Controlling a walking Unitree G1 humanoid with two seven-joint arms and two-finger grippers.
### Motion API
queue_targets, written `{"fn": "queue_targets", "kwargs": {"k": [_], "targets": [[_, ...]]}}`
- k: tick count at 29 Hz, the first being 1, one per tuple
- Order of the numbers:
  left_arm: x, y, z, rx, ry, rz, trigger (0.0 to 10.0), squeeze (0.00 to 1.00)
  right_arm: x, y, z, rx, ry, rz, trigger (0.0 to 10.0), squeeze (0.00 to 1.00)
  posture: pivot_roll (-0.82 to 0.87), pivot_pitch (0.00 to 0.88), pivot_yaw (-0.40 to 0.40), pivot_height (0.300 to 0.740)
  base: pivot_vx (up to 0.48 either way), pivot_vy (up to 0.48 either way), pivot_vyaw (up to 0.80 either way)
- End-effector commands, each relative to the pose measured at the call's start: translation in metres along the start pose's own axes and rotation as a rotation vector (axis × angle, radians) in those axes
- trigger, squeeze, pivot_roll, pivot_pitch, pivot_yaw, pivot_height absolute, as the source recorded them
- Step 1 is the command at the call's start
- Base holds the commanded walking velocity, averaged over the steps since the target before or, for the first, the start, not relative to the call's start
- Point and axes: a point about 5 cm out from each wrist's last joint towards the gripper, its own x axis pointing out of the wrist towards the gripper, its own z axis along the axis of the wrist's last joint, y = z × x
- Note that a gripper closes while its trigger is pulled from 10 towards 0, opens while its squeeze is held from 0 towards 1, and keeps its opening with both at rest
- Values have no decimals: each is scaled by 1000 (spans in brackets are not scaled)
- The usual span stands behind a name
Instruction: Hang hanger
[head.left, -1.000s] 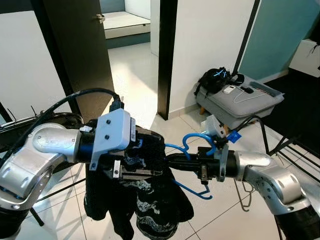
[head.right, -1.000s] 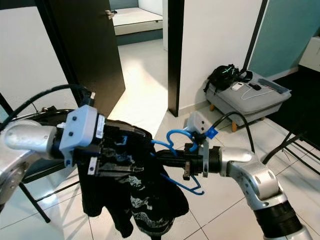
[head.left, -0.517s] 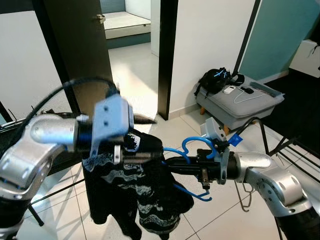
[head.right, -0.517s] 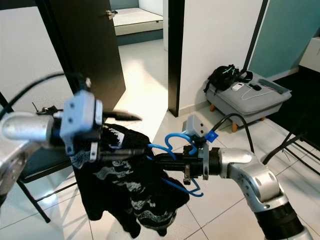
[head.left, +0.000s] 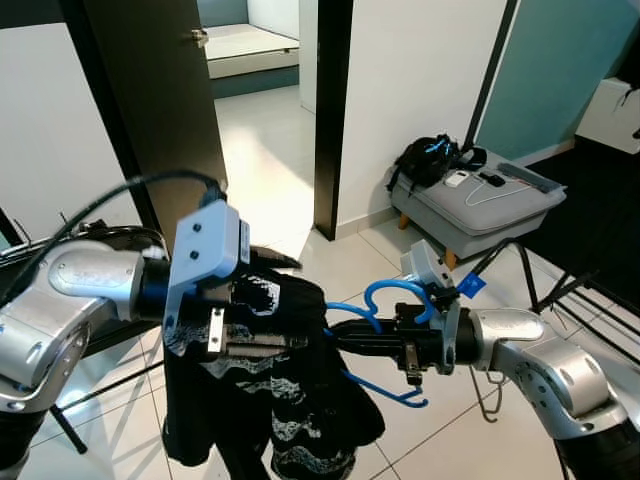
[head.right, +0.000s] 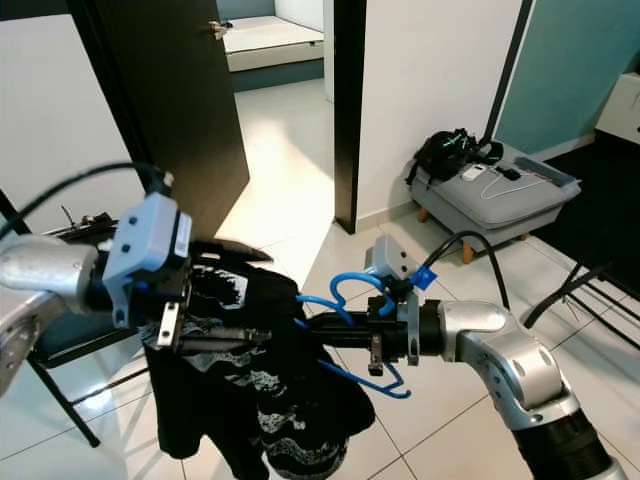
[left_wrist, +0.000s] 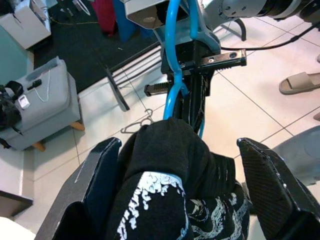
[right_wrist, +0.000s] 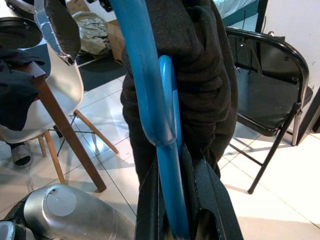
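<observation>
one blue hanger (head.left: 385, 300), one black garment (head.left: 285, 400)

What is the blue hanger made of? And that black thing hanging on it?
The blue hanger looks like smooth, glossy plastic: it shines and bends in rounded curves. The black garment looks like soft cloth, since it folds and droops, with a white printed pattern.

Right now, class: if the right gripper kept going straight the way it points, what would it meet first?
Most likely the black garment draped on the blue hanger that the right gripper holds; just beyond it is the left gripper.
</observation>
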Motion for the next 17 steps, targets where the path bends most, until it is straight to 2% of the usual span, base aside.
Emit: {"fn": "queue_targets", "kwargs": {"k": [1, 3, 8, 9, 10, 11, 17], "targets": [[-1, -4, -6, -25, 48, -29, 10000, 0, 2, 7, 12, -43, -46, 45, 10000, 0, 23, 0, 28, 740, 0, 0, 0], [-1, -2, -12, -18, 88, -15, 10000, 0, 3, 9, 12, -41, -45, 58, 10000, 0, 22, 0, 28, 740, 0, 0, 0], [0, 1, -14, -4, 118, 8, 10000, 0, 3, 11, 12, -43, -40, 68, 10000, 0, 20, 0, 28, 740, 0, 0, 0], [1, 2, -14, -1, 127, 9, 8000, 0, 3, 11, 13, -45, -38, 70, 10000, 0, 20, 0, 28, 740, 0, 0, 0], [1, 2, -14, -1, 127, 9, 8000, 0, 3, 11, 13, -45, -38, 70, 10000, 0, 20, 0, 28, 740, 0, 0, 0], [2, 2, -14, -1, 129, 6, 0, 0, 3, 12, 13, -46, -37, 71, 10000, 0, 20, 0, 28, 740, 0, 0, 0], [1, -5, -17, -16, 156, -43, 0, 0, 3, 11, 12, -51, -26, 66, 10000, 0, 20, 0, 28, 740, 0, 0, 0]]}}
